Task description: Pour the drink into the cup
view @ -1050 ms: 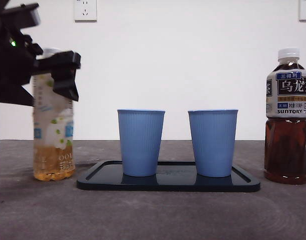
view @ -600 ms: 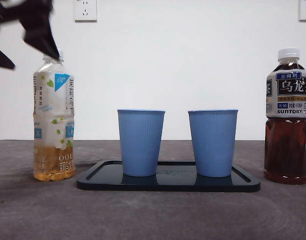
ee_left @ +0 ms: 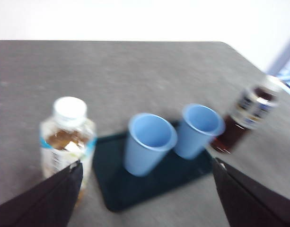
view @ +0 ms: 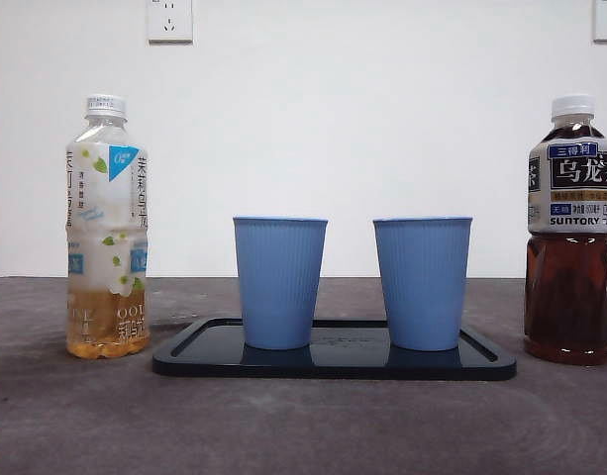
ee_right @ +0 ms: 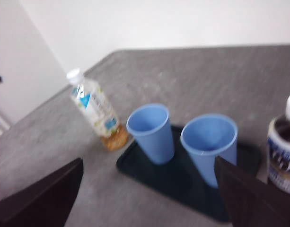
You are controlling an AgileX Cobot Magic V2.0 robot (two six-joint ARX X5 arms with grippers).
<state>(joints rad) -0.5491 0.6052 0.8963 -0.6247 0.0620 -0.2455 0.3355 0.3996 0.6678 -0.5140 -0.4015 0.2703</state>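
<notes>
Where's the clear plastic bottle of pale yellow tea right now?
In the front view the clear plastic bottle of pale yellow tea stands upright on the grey table, left of the dark tray, apart from it.

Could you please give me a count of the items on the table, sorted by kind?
Bottles: 2, the pale tea bottle and the dark tea bottle.
Blue cups: 2, the cup nearer the pale bottle and the cup nearer the dark bottle.
Trays: 1, the black tray under both cups.
Total: 5.
</notes>
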